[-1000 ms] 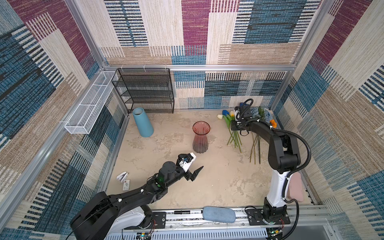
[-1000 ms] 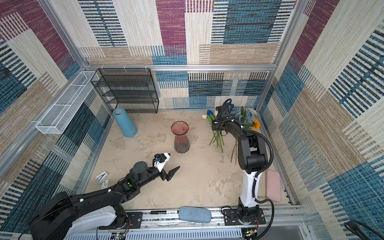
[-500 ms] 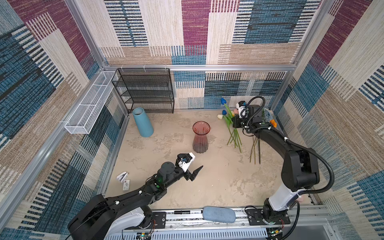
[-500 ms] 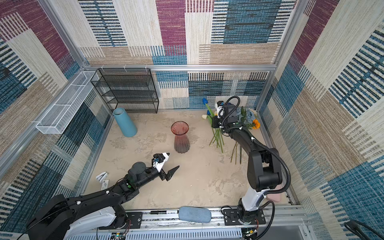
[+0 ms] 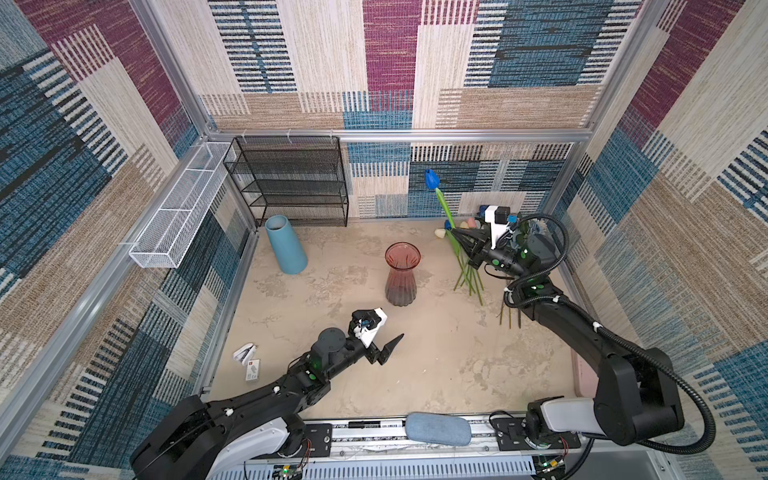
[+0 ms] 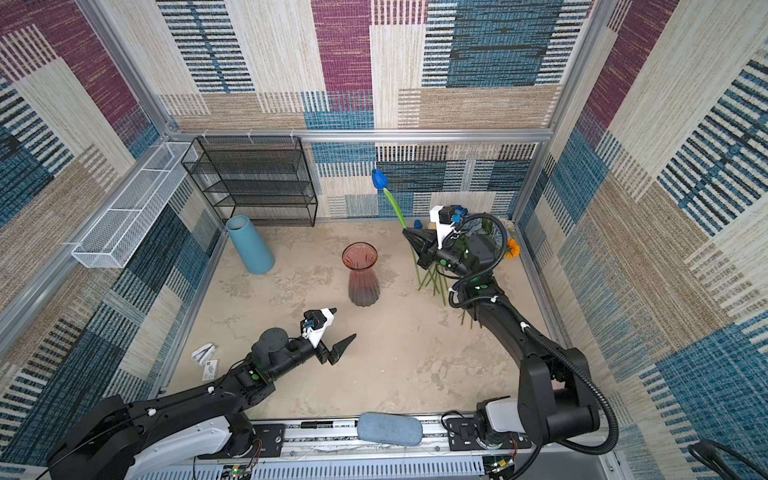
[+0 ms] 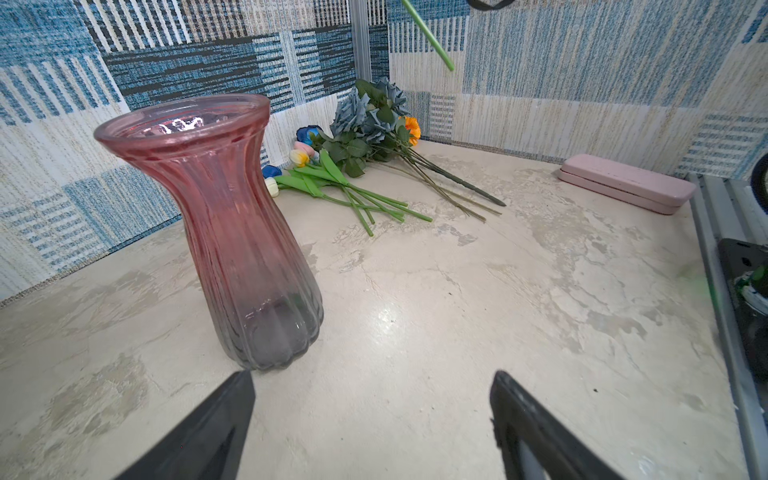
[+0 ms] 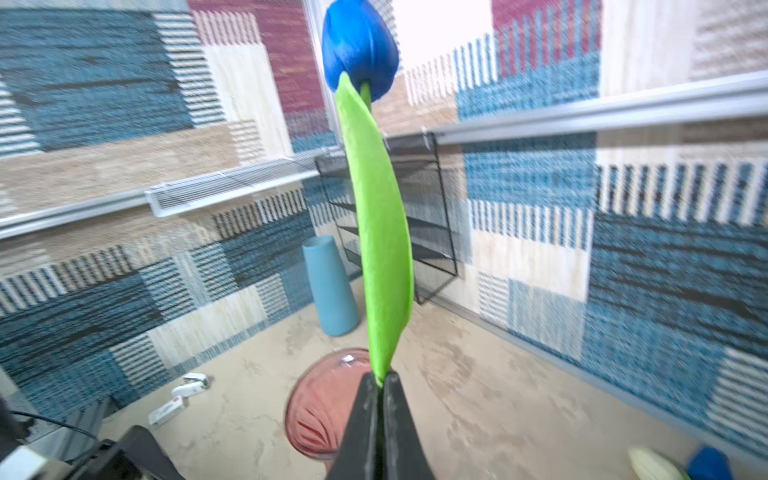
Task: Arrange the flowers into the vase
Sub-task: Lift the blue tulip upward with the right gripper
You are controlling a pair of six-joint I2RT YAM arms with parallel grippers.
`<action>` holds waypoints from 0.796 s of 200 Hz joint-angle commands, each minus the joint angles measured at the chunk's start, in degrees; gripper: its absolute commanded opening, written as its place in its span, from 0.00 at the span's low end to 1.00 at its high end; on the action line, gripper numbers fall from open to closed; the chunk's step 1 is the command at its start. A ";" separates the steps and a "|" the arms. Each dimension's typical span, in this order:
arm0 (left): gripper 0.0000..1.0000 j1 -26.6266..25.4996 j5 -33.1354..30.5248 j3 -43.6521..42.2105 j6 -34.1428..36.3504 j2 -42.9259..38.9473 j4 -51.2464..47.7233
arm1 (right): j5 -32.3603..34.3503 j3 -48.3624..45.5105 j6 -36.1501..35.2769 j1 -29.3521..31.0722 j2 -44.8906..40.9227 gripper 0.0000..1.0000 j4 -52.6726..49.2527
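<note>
A pink ribbed glass vase (image 5: 402, 274) (image 6: 360, 274) stands upright mid-table, just ahead of my open left gripper (image 7: 372, 376) (image 5: 392, 325), which holds nothing. My right gripper (image 8: 379, 380) (image 5: 455, 233) is shut on the green stem of a blue tulip (image 8: 359, 45) (image 5: 432, 178), held in the air right of the vase with its bloom pointing up. The tulip's lower stem (image 7: 428, 33) hangs free. The other flowers (image 7: 361, 166) (image 6: 432, 278) lie in a pile at the back right corner: tulips, dusty-blue roses and an orange bloom.
A light blue cylinder vase (image 5: 286, 245) stands at the back left beside a black mesh shelf (image 5: 291, 183). A white wire basket (image 5: 178, 208) hangs on the left wall. A pink case (image 7: 623, 183) lies at the right edge, a grey-blue case (image 5: 438, 428) on the front rail.
My right arm has lifted the blue tulip up off the flower pile, so its bloom now stands high against the back wall. The left arm has barely moved.
</note>
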 commanded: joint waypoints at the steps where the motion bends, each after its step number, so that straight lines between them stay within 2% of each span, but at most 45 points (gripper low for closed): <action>1: 0.92 0.02 -0.53 -0.26 1.06 -0.13 2.78 | 0.17 1.45 9.11 3.20 2.43 0.00 18.85; 23: 0.92 0.02 -0.87 -0.37 1.47 -0.20 2.95 | 4.08 3.63 10.91 6.87 6.90 0.00 27.04; 59: 0.92 0.02 -0.79 -0.56 1.45 -0.60 3.22 | 9.47 10.36 10.84 10.61 16.37 0.00 34.33; 113: 0.92 0.02 -1.32 -0.38 2.07 0.62 3.87 | 13.08 19.97 10.07 12.56 28.56 0.00 37.93; 159: 0.92 0.02 -0.80 0.02 1.83 2.20 5.25 | 14.12 18.91 4.92 14.01 32.06 0.00 37.00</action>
